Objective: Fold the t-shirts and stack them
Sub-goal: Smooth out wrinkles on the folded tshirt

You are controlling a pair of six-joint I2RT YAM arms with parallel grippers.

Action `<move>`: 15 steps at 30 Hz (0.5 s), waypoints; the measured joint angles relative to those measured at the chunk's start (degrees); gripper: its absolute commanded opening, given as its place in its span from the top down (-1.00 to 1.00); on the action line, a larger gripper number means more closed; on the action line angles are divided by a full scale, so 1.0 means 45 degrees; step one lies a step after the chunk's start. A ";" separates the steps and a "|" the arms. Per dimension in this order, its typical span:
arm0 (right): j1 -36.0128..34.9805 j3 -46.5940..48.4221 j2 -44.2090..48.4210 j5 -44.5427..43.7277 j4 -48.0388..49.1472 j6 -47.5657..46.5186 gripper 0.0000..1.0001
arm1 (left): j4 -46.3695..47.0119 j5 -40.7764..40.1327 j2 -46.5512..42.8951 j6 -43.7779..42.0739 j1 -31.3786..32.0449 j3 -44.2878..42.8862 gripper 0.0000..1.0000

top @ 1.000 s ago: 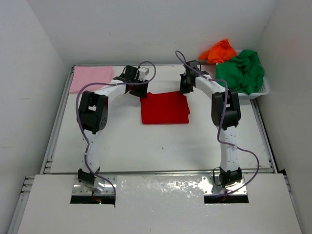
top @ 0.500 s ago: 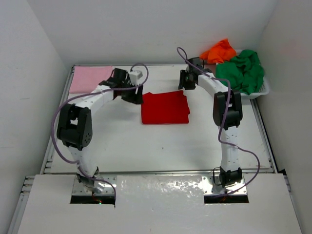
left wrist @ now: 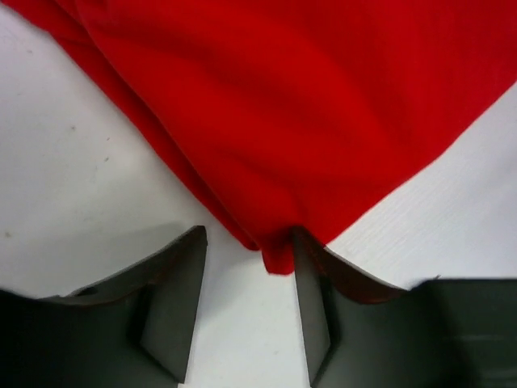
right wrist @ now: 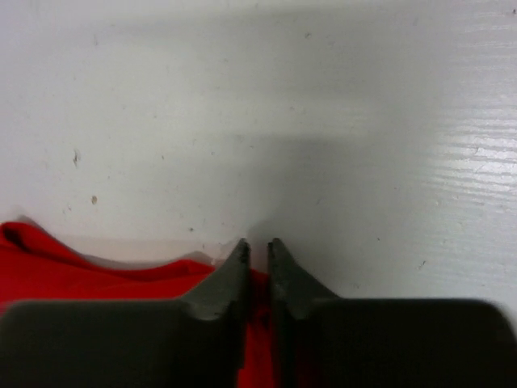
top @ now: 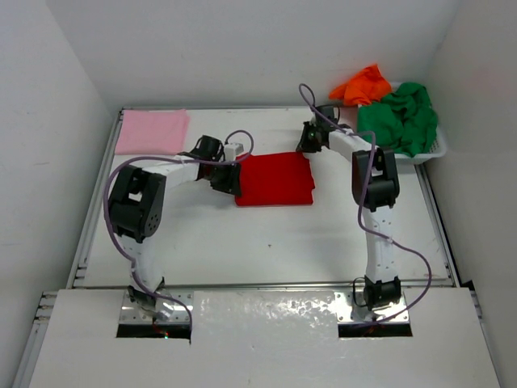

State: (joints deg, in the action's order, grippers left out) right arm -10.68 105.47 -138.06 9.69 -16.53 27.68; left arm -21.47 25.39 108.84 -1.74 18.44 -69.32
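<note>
1. The red t-shirt (top: 275, 179) lies folded flat at the middle of the table (top: 258, 242).
2. The left gripper (top: 229, 178) is at the shirt's left edge. Its fingers (left wrist: 174, 291) are apart, with a shirt corner lying between them against 1 finger, not pinched.
3. The right gripper (top: 309, 139) is at the shirt's far right corner. Its fingers (right wrist: 230, 279) are nearly together, with red cloth in the thin slit.
4. The pink t-shirt (top: 151, 131) lies folded at the far left corner.
5. The green t-shirt (top: 400, 120) and orange t-shirt (top: 361, 84) are bunched in the white basket (top: 432, 152) at far right.
</note>
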 measured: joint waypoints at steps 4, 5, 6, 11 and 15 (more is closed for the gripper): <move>0.0228 -0.1161 0.0393 0.0248 0.1282 0.0967 1.00 | 0.0432 0.0481 0.0622 0.0214 0.0000 0.0005 0.75; 0.0262 -0.1525 0.0554 0.0223 0.1583 0.1180 1.00 | 0.0461 0.0622 0.0763 0.0189 0.0000 0.0024 0.96; 0.0301 -0.2059 0.0797 0.0204 0.1957 0.1399 1.00 | 0.0539 0.0894 0.0850 0.0233 0.0000 0.0087 1.00; 0.0452 -0.4401 0.2195 -0.0267 0.2890 0.1977 1.00 | 0.0578 0.1375 0.0845 0.0053 -0.0015 0.0267 1.00; 0.0529 -0.6305 0.3497 -0.0899 0.3191 0.2137 1.00 | 0.0340 0.1292 0.0811 -0.0583 -0.0112 0.0262 1.00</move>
State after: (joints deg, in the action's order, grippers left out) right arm -8.29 77.10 -122.32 5.65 -2.17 37.30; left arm -19.94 31.20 112.49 -4.36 17.93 -68.14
